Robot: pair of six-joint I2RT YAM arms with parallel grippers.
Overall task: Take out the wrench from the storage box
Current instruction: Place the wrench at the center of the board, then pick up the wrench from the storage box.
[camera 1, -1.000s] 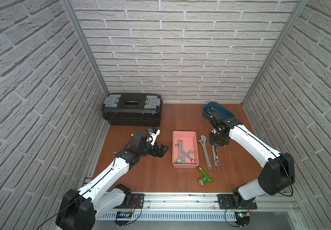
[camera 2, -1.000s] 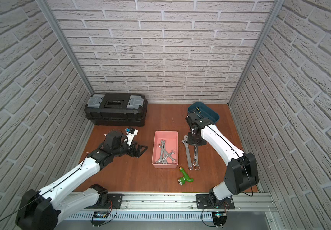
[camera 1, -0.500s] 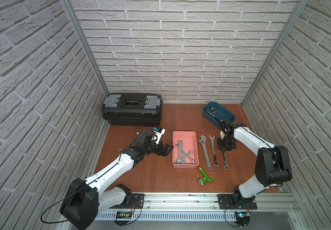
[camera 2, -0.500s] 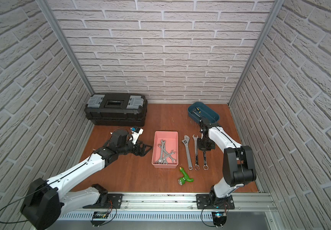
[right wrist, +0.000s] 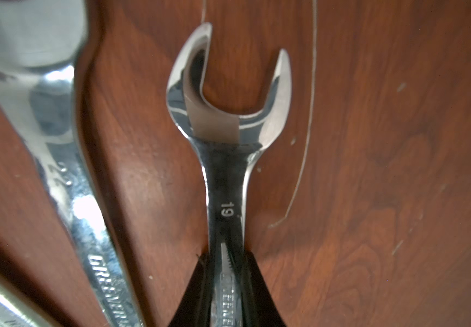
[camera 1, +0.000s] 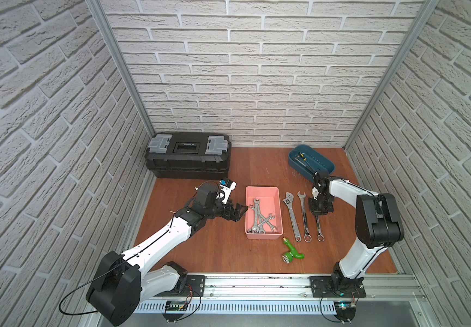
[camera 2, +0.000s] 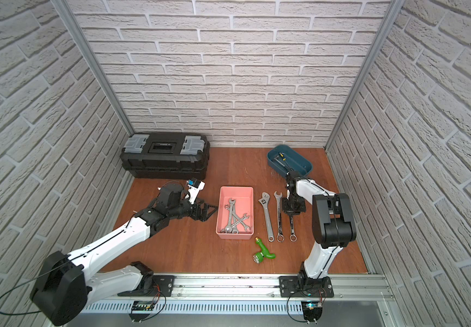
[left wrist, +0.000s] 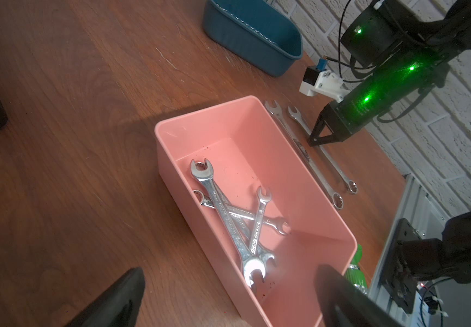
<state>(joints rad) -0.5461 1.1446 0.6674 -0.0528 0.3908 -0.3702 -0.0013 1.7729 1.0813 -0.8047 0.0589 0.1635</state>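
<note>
Top views first, and in both the storage box (camera 1: pixel 264 236) sits mid-table: a small pink plastic bin, rectangular, smooth-walled, no lid. On its floor a tangle of chrome open-end wrenches (camera 1: pixel 259 216) lies crossed. Just beside one long wall hangs the left gripper (camera 1: pixel 239 212), jaws spread wide with nothing in them, its white-and-black arm stretched low over the wooden table (camera 1: pixel 220 249). On the box's other side three tools lie in a parallel row: an adjustable wrench (camera 1: pixel 292 215), the 22 combination wrench (camera 1: pixel 304 218), then the 19 combination wrench (camera 1: pixel 319 230), outside the box. The right gripper (camera 1: pixel 317 213) points straight down over that last one, elbow folded high, hiding its open end.

Left wrist view now: the storage box (left wrist: pixel 299 181) fills the middle, matte pink with a rounded rim, and the wrenches (left wrist: pixel 228 215) gleam inside. The left gripper (left wrist: pixel 231 271) shows two black fingertips (left wrist: pixel 126 291) far apart. Beyond the box, the right gripper (left wrist: pixel 317 140) narrows to a point on a shank.

Right wrist view, closest of all: the 19 combination wrench (right wrist: pixel 225 175) is polished steel, fork-headed, stamped 19, low on reddish wood grain. The right gripper (right wrist: pixel 227 283) is pinched tight on its shank, black fingers (right wrist: pixel 259 288) against both edges. The 22 combination wrench (right wrist: pixel 67 170) lies alongside, apart.
</note>
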